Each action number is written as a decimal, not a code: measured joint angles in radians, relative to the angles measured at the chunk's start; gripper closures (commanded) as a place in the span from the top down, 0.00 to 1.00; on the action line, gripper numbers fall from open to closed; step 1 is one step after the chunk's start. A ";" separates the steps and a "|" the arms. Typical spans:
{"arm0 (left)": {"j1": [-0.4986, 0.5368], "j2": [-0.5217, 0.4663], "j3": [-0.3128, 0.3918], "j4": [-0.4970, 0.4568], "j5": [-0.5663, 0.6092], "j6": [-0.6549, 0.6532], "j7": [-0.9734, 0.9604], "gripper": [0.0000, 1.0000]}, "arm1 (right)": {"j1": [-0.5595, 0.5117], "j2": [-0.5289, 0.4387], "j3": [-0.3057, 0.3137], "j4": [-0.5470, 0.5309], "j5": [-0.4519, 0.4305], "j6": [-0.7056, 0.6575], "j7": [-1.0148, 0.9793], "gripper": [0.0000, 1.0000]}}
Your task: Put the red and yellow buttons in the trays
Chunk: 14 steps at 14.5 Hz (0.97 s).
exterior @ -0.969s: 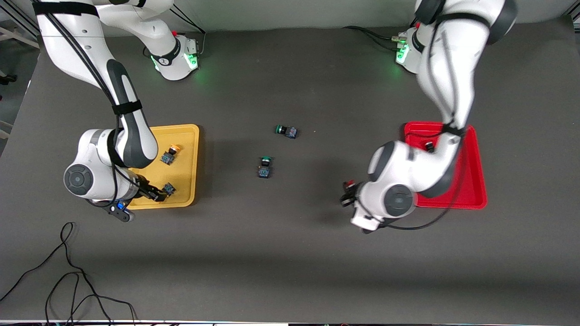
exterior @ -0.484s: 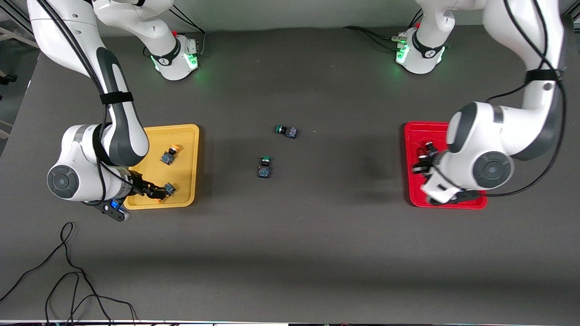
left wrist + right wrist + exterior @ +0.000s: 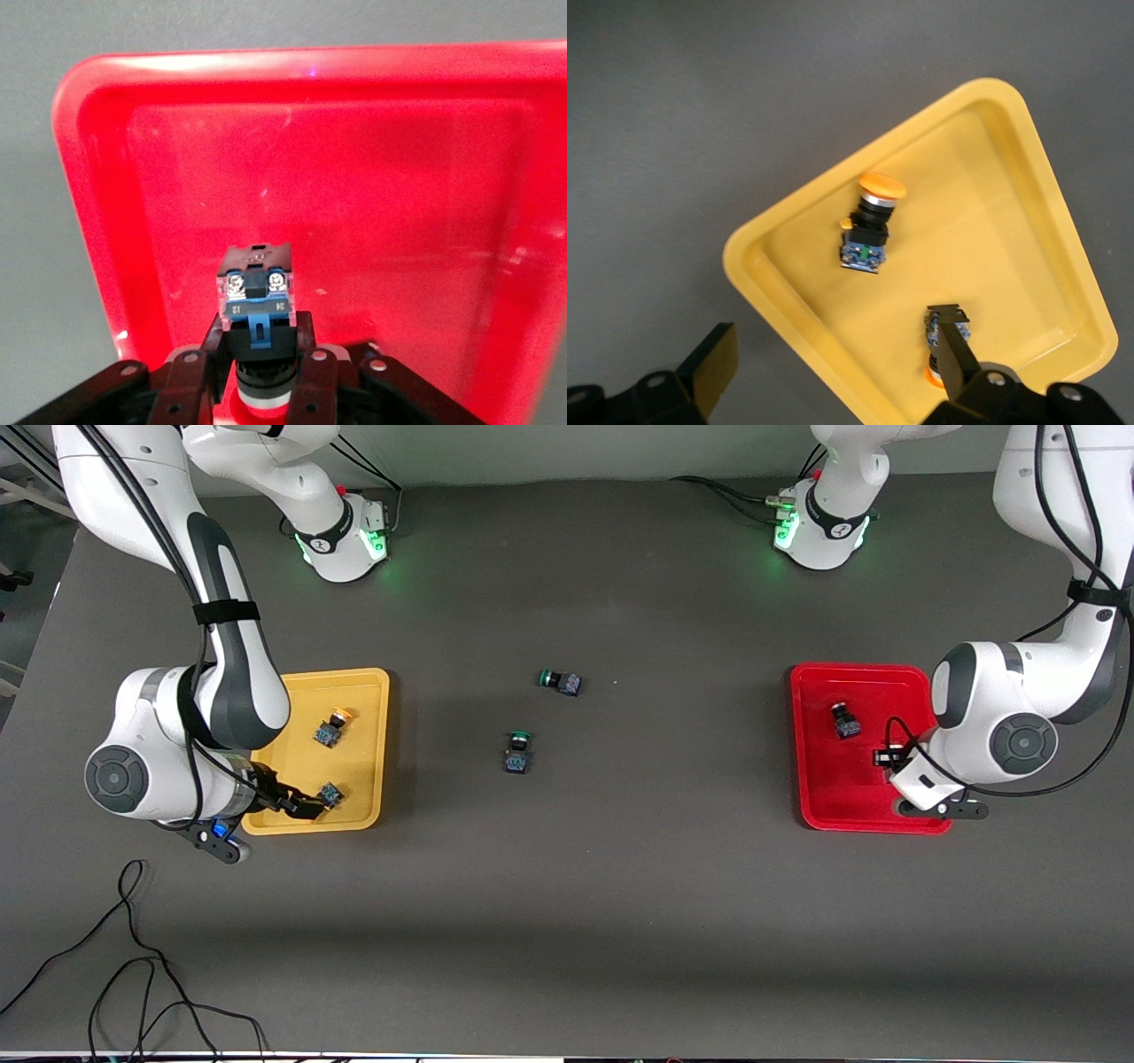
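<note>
The yellow tray point(image 3: 363, 717) holds two yellow-capped buttons, one point(image 3: 331, 727) farther from the front camera and one point(image 3: 330, 793) by the near rim. My right gripper point(image 3: 297, 808) is open over the tray's near corner. In the right wrist view, the gripper point(image 3: 833, 345) has one finger beside the nearer button point(image 3: 948, 329) and the other finger outside the tray point(image 3: 983, 221). The red tray point(image 3: 842, 788) holds one red button point(image 3: 844, 720). My left gripper point(image 3: 886, 757) is shut on a second red button point(image 3: 257, 297) above the red tray point(image 3: 354, 177).
Two green-capped buttons point(image 3: 560, 682) point(image 3: 518, 751) lie on the dark table between the trays. Loose black cables point(image 3: 133, 974) lie near the front edge at the right arm's end.
My left gripper has carried the red button from over the bare table to over the red tray. My right gripper has stayed at the yellow tray's near corner, shifting only slightly.
</note>
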State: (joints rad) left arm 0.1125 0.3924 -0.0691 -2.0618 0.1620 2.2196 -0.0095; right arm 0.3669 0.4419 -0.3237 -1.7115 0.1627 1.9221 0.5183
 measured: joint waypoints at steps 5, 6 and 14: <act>0.012 0.014 -0.013 -0.007 0.003 0.006 0.014 1.00 | 0.004 -0.166 0.000 0.027 -0.012 -0.005 -0.089 1.00; 0.011 0.002 -0.017 0.007 0.003 -0.032 0.014 1.00 | 0.006 -0.213 0.001 0.028 -0.041 -0.020 -0.147 1.00; -0.008 -0.343 -0.097 0.162 -0.051 -0.462 -0.028 1.00 | 0.064 -0.396 0.006 0.016 -0.186 -0.144 -0.277 1.00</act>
State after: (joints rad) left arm 0.1050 0.0494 -0.1663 -1.9000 0.1112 1.7578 -0.0376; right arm 0.4305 0.0458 -0.3181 -1.6953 -0.0233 1.7777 0.2413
